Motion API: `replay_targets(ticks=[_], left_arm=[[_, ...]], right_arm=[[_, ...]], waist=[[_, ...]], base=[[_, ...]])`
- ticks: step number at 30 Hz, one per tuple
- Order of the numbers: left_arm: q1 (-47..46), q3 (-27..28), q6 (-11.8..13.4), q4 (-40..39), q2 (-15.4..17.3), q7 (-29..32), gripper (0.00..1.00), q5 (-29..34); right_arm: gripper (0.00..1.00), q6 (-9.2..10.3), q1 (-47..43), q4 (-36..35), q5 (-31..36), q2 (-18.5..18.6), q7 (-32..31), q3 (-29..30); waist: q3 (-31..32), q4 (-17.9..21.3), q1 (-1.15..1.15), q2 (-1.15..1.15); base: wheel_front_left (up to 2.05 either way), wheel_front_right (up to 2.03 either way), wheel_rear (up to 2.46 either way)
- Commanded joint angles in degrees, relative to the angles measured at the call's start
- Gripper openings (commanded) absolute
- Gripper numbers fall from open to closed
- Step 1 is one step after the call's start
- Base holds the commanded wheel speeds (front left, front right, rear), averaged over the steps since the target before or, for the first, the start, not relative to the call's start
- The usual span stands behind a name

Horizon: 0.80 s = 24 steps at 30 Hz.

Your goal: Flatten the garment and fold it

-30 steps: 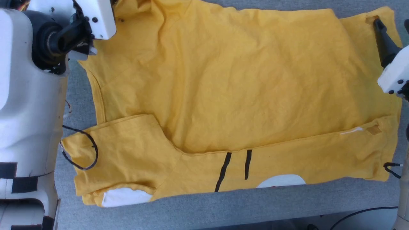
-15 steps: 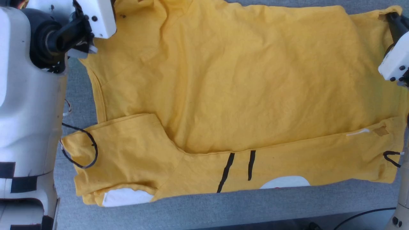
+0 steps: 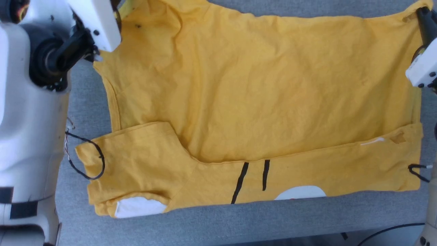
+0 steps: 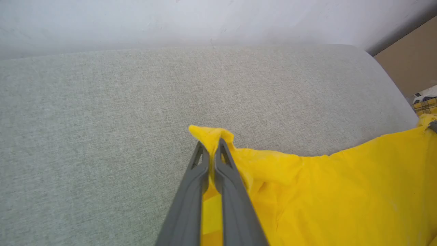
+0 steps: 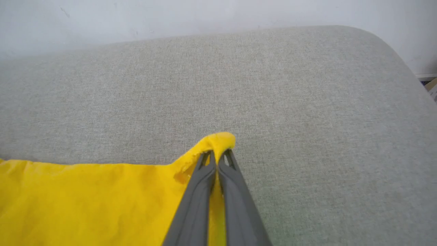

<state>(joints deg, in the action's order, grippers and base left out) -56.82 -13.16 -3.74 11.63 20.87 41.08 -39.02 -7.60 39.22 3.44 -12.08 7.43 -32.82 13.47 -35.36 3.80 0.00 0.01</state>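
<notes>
The garment (image 3: pixel 256 95), a bright yellow T-shirt, lies spread on the grey padded table (image 3: pixel 239 222). Its near strip is folded over and shows two black lines (image 3: pixel 252 179) and white patches (image 3: pixel 300 193). My left gripper (image 4: pixel 212 145) is shut on a bunched far-left corner of the garment (image 4: pixel 341 198), held just above the table. My right gripper (image 5: pixel 217 153) is shut on the garment's (image 5: pixel 85 201) far-right corner. In the head view the right gripper (image 3: pixel 422 13) is at the top right, and the left wrist housing (image 3: pixel 95 20) is at the top left.
My pale body (image 3: pixel 27 119) fills the left side of the head view, with a black cable loop (image 3: pixel 90 164) over the garment's near-left sleeve. A dark cable (image 3: pixel 385 229) runs below the table's front edge. Bare table (image 4: pixel 102 119) reaches to a white wall beyond the garment.
My right gripper has shut on the garment's far-right corner and begun to lift it. The far edge now stretches between both grippers, and the cloth looks smoother.
</notes>
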Motion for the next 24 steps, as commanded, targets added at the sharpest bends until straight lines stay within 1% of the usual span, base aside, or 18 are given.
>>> replay_targets(ticks=[1, 6, 12, 17, 24], left_arm=[[1.5, 0.4, -0.7, -0.8, 0.4, -1.4, 0.0, -0.5], [7.2, 2.2, -2.0, -5.1, 1.4, -6.3, 0.0, -2.5], [16.3, 4.9, -2.5, -12.4, 2.6, -9.6, 0.0, -5.5], [23.9, 6.8, -1.9, -18.8, 3.4, -10.1, 0.0, -7.6], [35.6, 10.0, 0.1, -26.5, 3.8, -9.8, 0.0, -11.2]], right_arm=[[0.0, 0.11, -1.1, -0.6, -0.8, 0.0, 0.7, 0.1], [0.0, 0.11, -5.0, -2.6, -2.7, -0.1, 2.3, 0.7], [0.0, 0.11, -11.2, -6.0, -4.9, -0.3, 3.6, 2.4], [0.0, 0.11, -16.2, -9.1, -6.3, -0.9, 3.5, 3.8], [0.0, 0.11, -23.0, -12.4, -8.9, -2.2, 2.7, 4.8]], waist=[[1.5, -0.2, 0.0, -0.01], [4.8, -0.4, 0.0, -0.01], [9.4, -1.1, 0.0, -0.01], [12.8, -1.5, 0.0, -0.01], [16.7, -1.6, 0.0, -0.01]], base=[[0.0, 0.0, 0.0], [0.0, 0.0, 0.0], [0.0, 0.0, 0.0], [0.0, 0.0, 0.0], [0.0, 0.0, 0.0]])
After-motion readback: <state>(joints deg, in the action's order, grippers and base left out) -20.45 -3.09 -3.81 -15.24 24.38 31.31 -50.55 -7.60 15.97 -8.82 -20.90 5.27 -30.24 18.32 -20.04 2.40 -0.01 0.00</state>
